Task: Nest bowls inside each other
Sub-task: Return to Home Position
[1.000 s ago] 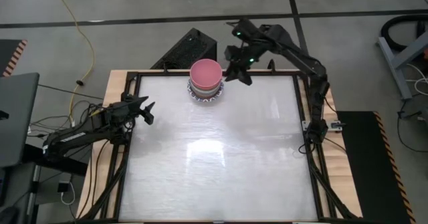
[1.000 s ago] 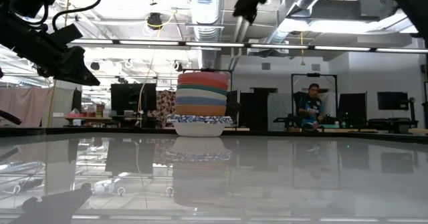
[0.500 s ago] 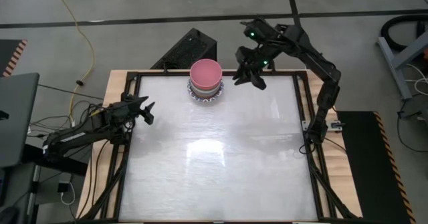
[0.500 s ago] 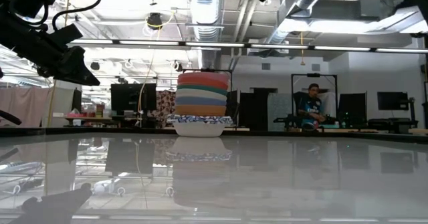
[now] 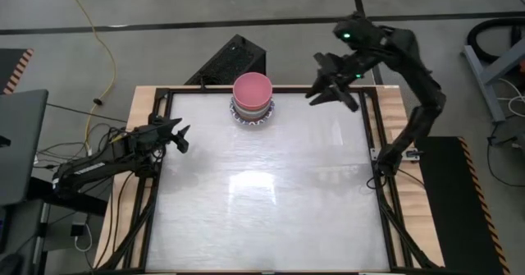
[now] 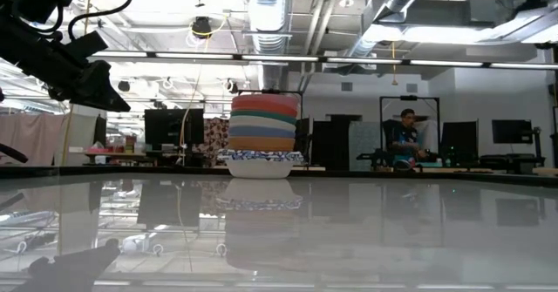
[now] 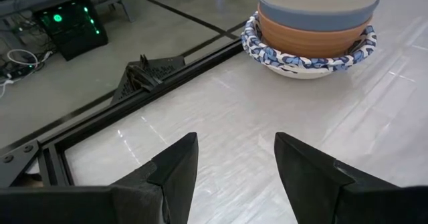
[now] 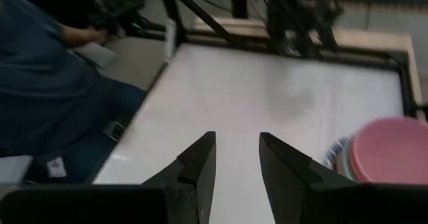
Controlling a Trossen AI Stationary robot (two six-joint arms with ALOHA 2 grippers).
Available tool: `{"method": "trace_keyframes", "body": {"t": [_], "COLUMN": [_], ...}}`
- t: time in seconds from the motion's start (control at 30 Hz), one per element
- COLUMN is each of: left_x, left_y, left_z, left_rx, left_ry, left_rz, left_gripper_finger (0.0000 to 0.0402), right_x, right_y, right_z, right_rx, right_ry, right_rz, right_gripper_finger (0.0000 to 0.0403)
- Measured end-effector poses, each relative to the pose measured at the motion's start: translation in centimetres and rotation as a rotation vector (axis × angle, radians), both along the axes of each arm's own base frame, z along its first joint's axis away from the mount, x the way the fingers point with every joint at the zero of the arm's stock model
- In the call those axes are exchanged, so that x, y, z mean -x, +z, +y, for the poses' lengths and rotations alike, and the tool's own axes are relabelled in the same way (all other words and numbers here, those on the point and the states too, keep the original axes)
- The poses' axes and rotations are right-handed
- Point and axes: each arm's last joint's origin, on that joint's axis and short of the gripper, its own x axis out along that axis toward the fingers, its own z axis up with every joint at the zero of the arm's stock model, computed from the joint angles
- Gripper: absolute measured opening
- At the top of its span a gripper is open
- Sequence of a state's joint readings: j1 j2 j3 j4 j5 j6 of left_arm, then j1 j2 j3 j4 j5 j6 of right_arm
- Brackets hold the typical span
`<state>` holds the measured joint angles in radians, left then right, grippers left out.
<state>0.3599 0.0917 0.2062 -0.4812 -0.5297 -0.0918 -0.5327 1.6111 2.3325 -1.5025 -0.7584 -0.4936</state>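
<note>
Broadly, pale glossy worktop (image 5: 262, 201) inside a dark frame. Near its far edge, nested bowls (image 5: 252, 104) in one upright stack, pink bowl (image 5: 252, 88) on top, blue-patterned bowl (image 6: 260, 163) at the bottom. Raised beside the stack yet apart from it, right hand (image 5: 324, 86), fingers spread. At the left edge, left hand (image 5: 181, 135), fingers likewise spread.

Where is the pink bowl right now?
In the high view, the pink bowl tops the stack of bowls at the picture's top edge of the table, and the right hand hovers apart on its right side.
</note>
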Motion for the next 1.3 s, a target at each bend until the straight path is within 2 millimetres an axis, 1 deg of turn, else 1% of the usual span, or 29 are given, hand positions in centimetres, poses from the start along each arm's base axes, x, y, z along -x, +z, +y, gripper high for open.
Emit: {"method": "trace_keyframes", "body": {"t": [0.1, 0.23, 0.4, 0.47, 0.57, 0.63, 0.73, 0.8, 0.9, 1.07, 1.13, 1.23, 1.27, 1.3], "left_x": [0.0, 0.0, 0.0, 0.0, 0.0, -0.1, -0.2, -0.3, -0.5, -0.9, -1.0, -1.2, -1.2, -1.3], "left_y": [0.0, 0.0, 0.1, 0.1, 0.1, 0.1, 0.2, 0.3, 0.5, 0.8, 1.1, 1.6, 1.7, 1.9], "left_z": [0.0, 0.0, 0.0, 0.0, 0.0, 0.0, -0.1, -0.1, -0.2, -0.6, -0.7, -0.8, -0.8, -0.9], "left_rx": [-0.001, 0.000, 0.002, -0.007, -0.010, 0.002, 0.074, 0.094, 0.110, 0.143, 0.145, 0.133, 0.127, 0.120], "left_ry": [0.000, -0.002, 0.001, -0.001, -0.008, -0.005, -0.013, -0.040, -0.088, -0.262, -0.312, -0.373, -0.390, -0.411], "left_rz": [0.001, 0.000, -0.014, -0.003, 0.000, -0.021, -0.105, -0.137, -0.173, -0.212, -0.242, -0.289, -0.301, -0.307], "left_gripper_finger": [0.0190, 0.0190, 0.0190, 0.0190, 0.0190, 0.0190, 0.0190, 0.0190, 0.0190, 0.0190, 0.0190, 0.0190, 0.0190, 0.0190], "right_x": [1.0, 1.6, 2.8, 3.6, 4.3, 4.2, 4.2, 4.2, 4.6, 4.8, 4.4, 4.1, 4.1, 4.3], "right_y": [0.6, 0.6, 0.5, -0.3, -2.8, -4.7, -7.7, -9.9, -13.2, -17.7, -19.1, -21.5, -22.4, -23.1], "right_z": [0.8, 1.4, 0.5, 0.1, -0.4, -0.8, -1.4, -1.4, -0.8, 0.9, 1.7, 2.5, 2.9, 3.3], "right_rx": [-0.013, -0.018, -0.028, -0.084, -0.207, -0.246, -0.270, -0.306, -0.341, -0.338, -0.297, -0.246, -0.234, -0.217], "right_ry": [0.046, 0.067, 0.052, 0.090, 0.200, 0.235, 0.208, 0.186, 0.177, 0.182, 0.096, -0.244, -0.332, -0.382], "right_rz": [-0.041, -0.019, -0.045, -0.065, -0.137, -0.184, -0.187, -0.158, -0.135, -0.181, -0.212, -0.255, -0.267, -0.285], "right_gripper_finger": [0.0138, 0.0138, 0.0132, 0.0127, 0.0118, 0.0112, 0.0104, 0.0101, 0.0100, 0.0100, 0.0100, 0.0100, 0.0100, 0.0100]}}
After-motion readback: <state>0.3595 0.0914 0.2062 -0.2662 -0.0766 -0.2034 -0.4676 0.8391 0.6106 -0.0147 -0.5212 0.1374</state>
